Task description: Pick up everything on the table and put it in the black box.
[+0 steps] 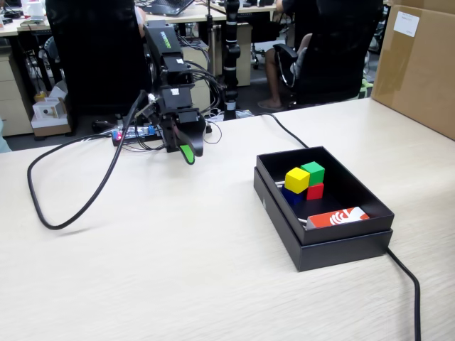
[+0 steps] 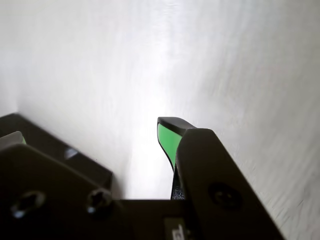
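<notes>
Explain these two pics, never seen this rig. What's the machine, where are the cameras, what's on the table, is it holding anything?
The machine is a small hobby robot arm with a gripper that has green-padded fingers. The fixed view is a camera standing off the table and looking across it. The wrist view rides on the arm, looking past the gripper at bare table.

On the table sits a shallow black box. Inside it are four cubes piled together: yellow cube, green cube, red cube and blue cube, plus an orange-and-white card. A black cable loops over the table, and a brown cardboard box stands at the far right.

The gripper holds nothing; neither view shows clearly whether it is open or shut.
</notes>
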